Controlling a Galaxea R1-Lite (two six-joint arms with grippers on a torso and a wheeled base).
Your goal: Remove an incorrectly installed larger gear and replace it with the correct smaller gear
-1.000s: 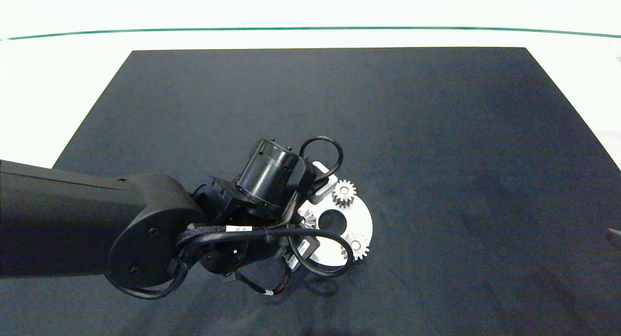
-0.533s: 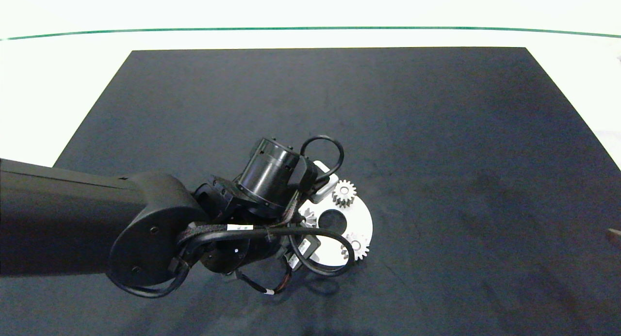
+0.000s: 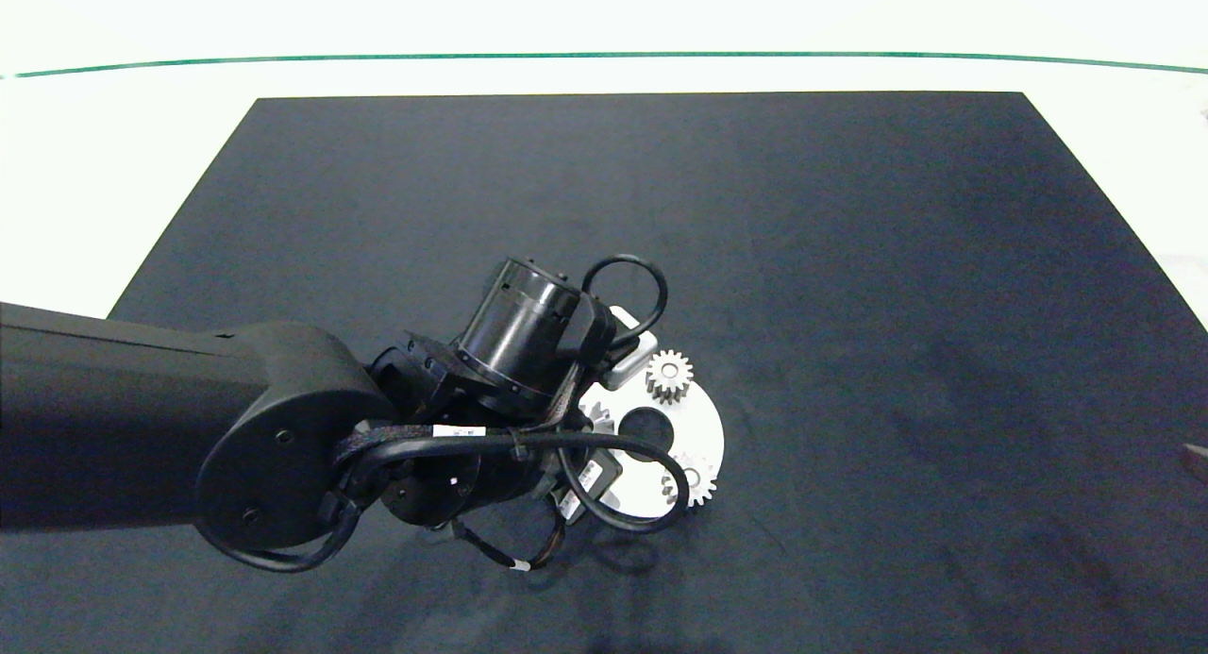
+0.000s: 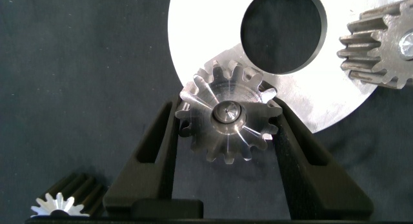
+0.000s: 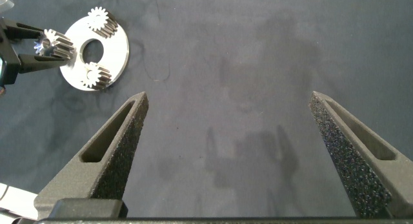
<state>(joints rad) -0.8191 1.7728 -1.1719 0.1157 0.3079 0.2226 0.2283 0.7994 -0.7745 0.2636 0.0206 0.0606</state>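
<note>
The left end effector [image 4: 227, 130] is seen low over the edge of the round white plate [image 4: 193, 37], and its two fingers are closed on a gear [image 4: 226, 117] which sits on a pin there. Whether this one is the larger gear cannot be told. Two other gears stand on the same plate, and one more [image 4: 64, 201] lies on the dark counter [image 3: 849, 258]. The right end effector [image 5: 229, 153] is held well apart, its fingers spread wide and holding nothing.
</note>
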